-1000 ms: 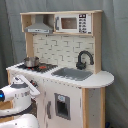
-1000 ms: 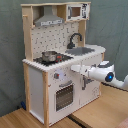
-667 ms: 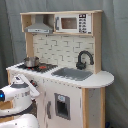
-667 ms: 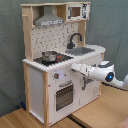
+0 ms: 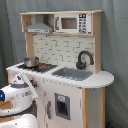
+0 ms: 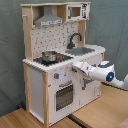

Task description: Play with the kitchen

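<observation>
Kitchen [image 5: 75,75]: toy set, white and pale wood, standing at the centre of both exterior views
Pot [image 6: 49,56]: metal, on the stove, at 9 o'clock of the sink [image 6: 84,50] in the second exterior view
Faucet [image 5: 84,59]: black, behind the sink
Gripper [image 6: 75,67]: at the front panel beside the knobs, at 1 o'clock of the oven door [image 6: 64,95] in the second exterior view
Fingers: cannot tell whether apart or together

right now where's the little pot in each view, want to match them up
First exterior view: the pot sits on the stove at the counter's left end, below the grey hood.
Second exterior view: the pot sits on the stove left of centre, nearer the camera than the sink.
Shared landmark: the black faucet.
</observation>
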{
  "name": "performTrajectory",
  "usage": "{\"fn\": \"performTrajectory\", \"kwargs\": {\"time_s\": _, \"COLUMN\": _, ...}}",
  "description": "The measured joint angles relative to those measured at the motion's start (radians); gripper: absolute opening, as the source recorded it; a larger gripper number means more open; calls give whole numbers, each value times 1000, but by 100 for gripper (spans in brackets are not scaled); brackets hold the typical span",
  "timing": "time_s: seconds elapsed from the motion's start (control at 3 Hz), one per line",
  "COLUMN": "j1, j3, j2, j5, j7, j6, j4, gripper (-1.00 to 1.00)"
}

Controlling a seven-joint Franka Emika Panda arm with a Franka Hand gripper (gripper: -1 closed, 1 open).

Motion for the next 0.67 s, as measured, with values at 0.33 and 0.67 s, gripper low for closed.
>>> {"fn": "performTrajectory", "kwargs": {"time_s": 0.33, "j1": 0, "j3": 0, "j2": 0, "j5": 1, "j7": 103, "j6": 4, "j4": -1, "gripper": -100}}
{"fn": "performTrajectory", "kwargs": {"time_s": 0.67, "j1": 0, "j3": -1, "j2": 0, "j5": 1, "j7": 203, "j6": 6, "j4": -2, "gripper": -100}}
